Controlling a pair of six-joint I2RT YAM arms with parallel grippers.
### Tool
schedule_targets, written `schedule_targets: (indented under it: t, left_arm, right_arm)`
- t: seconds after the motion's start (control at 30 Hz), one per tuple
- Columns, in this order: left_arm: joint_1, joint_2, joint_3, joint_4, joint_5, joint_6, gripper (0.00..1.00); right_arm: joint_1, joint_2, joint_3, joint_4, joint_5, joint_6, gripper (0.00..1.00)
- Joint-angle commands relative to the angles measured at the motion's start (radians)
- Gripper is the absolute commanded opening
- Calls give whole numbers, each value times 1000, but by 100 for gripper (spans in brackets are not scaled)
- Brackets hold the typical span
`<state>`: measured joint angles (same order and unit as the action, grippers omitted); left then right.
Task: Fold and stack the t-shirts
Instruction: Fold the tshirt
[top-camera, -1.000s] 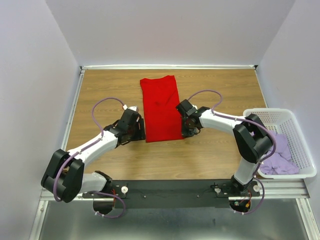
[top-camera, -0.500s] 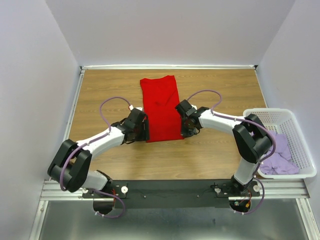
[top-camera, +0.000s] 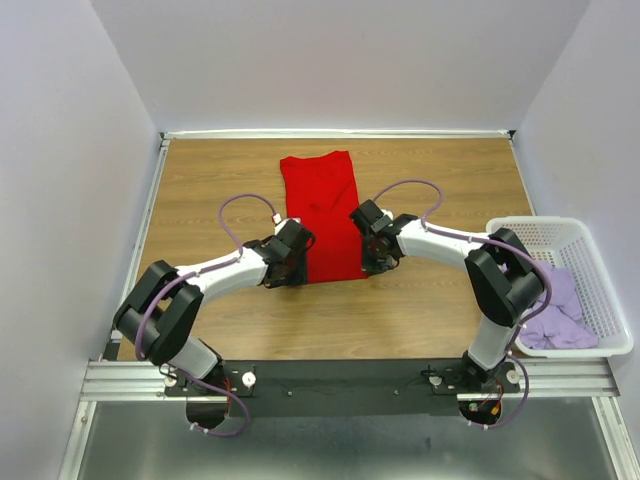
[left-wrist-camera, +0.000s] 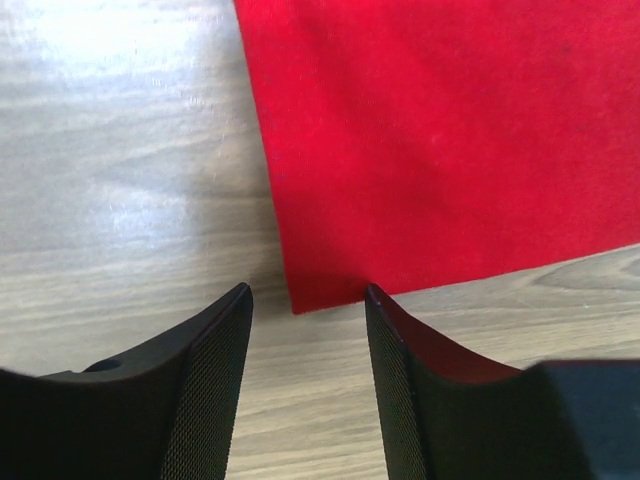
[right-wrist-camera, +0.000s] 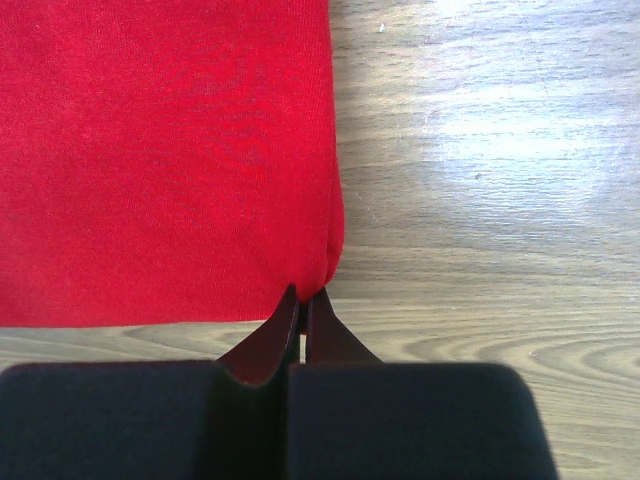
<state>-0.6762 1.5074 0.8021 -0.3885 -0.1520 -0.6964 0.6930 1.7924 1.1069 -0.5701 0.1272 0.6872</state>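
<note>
centrally, the red t-shirt (top-camera: 322, 215) lies flat on the wooden table (top-camera: 220, 180), folded into 1 long narrow strip. its far end sits near the table's far edge and its near end reaches about the middle of the table. both arms reach in from the near edge, 1 to each near corner of the strip.

left gripper (left-wrist-camera: 308, 298): low over the table at the near left corner of the shirt. its 2 fingers (left-wrist-camera: 215, 380) stand apart, 1 on either side of that corner as the wrist view shows it. the corner lies in the gap between the tips, with bare wood under the left finger. whether either finger touches the cloth cannot be told.

right gripper (right-wrist-camera: 303, 298): at the near right corner of the shirt. its 2 fingers (right-wrist-camera: 265, 345) are pressed together, pinching the cloth where the folded right edge meets the near hem. the edge curves inward toward the tips at that spot.

at the right edge of the table stands a white lattice basket (top-camera: 540, 222), well apart from the red shirt. crumpled lilac t-shirts (top-camera: 555, 310) lie inside it, heaped toward its near end.
</note>
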Motion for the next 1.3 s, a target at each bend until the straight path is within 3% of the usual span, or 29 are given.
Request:
schedule_targets:
  t: [0.0, 0.43, 0.5, 0.67, 0.77, 0.9, 1.13, 1.27]
  left_arm:
    - [-17, 19, 8, -27, -60, -44, 55]
    - [-28, 119, 6, 2, -54, -55, 52]
    - [-31, 126, 2, 2, -46, -61, 47]
    - [-43, 125, -3, 2, -43, -64, 21]
    - [-51, 123, 0, -9, -37, -63, 0]
    - [-75, 88, -4, -99, -20, -66, 0]
    - [-233, -186, 20, -403, 84, -138, 0]
    - [-292, -314, 75, -556, 147, -212, 0]
  right_arm:
    - [14, 104, -84, -67, 66, -20, 0]
    - [16, 94, -88, -65, 61, -38, 0]
    - [16, 90, -94, -65, 61, -38, 0]
    - [16, 93, -99, -63, 66, -43, 1]
    - [16, 87, -105, -65, 66, -48, 0]
    - [16, 19, -150, -94, 23, -58, 1]
    - [42, -260, -219, -405, -115, -64, 1]
    - [43, -404, -92, -682, -109, -95, 1]
